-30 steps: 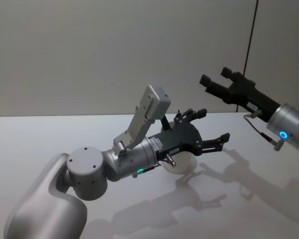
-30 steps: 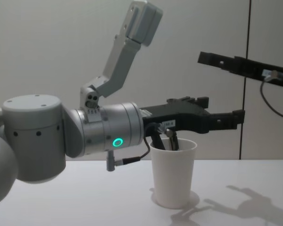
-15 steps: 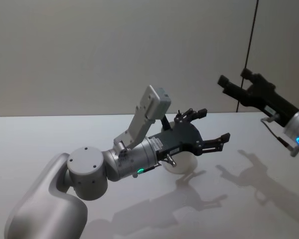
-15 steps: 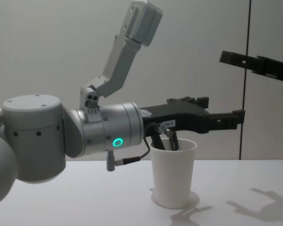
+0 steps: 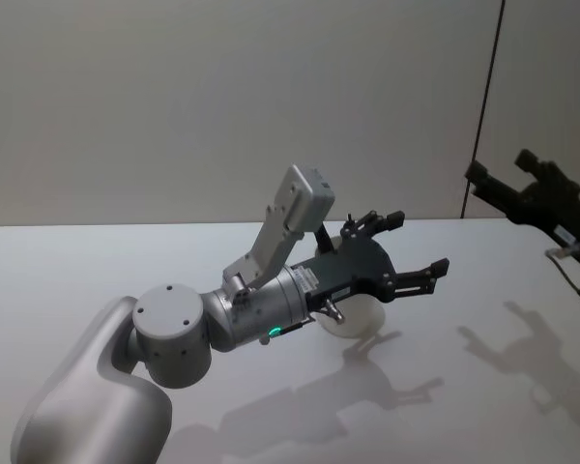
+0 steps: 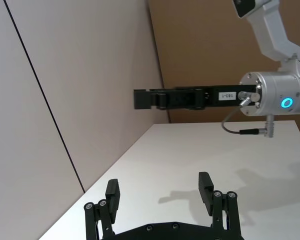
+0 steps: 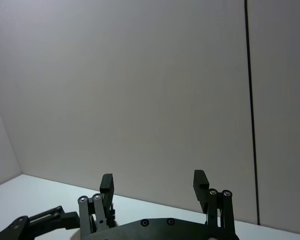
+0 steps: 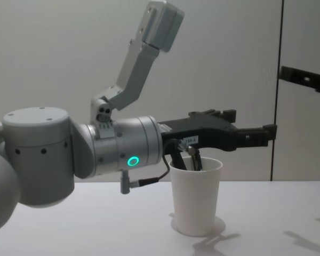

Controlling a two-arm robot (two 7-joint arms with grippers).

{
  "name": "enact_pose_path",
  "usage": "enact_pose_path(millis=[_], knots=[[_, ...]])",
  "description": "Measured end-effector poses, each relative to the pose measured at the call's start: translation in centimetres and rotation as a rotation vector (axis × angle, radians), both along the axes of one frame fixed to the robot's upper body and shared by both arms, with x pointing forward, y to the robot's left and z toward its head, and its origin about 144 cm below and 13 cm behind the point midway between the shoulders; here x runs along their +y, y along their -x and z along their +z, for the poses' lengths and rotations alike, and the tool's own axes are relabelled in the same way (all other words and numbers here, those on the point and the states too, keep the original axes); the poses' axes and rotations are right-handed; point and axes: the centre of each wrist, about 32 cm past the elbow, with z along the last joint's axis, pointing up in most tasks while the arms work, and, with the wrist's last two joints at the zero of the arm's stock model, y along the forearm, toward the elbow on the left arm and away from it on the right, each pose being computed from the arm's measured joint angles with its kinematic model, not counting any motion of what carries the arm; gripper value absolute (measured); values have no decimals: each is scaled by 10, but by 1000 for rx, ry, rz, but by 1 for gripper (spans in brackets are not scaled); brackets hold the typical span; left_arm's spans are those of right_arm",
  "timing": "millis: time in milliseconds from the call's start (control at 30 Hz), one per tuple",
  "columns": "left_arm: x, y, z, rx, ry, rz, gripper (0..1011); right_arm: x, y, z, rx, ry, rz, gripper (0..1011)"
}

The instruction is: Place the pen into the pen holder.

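Pen [image 8: 196,160] upright inside pen holder [image 8: 195,197], frame centre; left pincer [image 8: 250,130] spread, empty, above; right pincer [image 5: 507,179] apart, far right. Placement apparently complete.

The cup [image 8: 195,194] at lower centre looks like matt white paper; the left claw [image 8: 250,127] is matt black plastic; the counter [image 8: 96,229] is smooth white.

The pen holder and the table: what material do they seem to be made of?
The pen holder looks like matte white paper or thin card: tapered wall, rolled rim, no shine; thin plastic is possible. The table has a smooth, matte white top, probably laminate, on which soft shadows lie.
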Motion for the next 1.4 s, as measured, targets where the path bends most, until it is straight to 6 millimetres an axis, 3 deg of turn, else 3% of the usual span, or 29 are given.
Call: enact_pose_path(millis=[500,1033,1400], knots=[[0,0,0,0,0,0,1003,-4,31,-11,31,75,-91,1002],[0,0,0,0,-1,2,1003,-3,40,-13,39,100,-111,1002],[8,11,-2,-9,-6,84,1003,16,57,-23,46,137,-135,1002]])
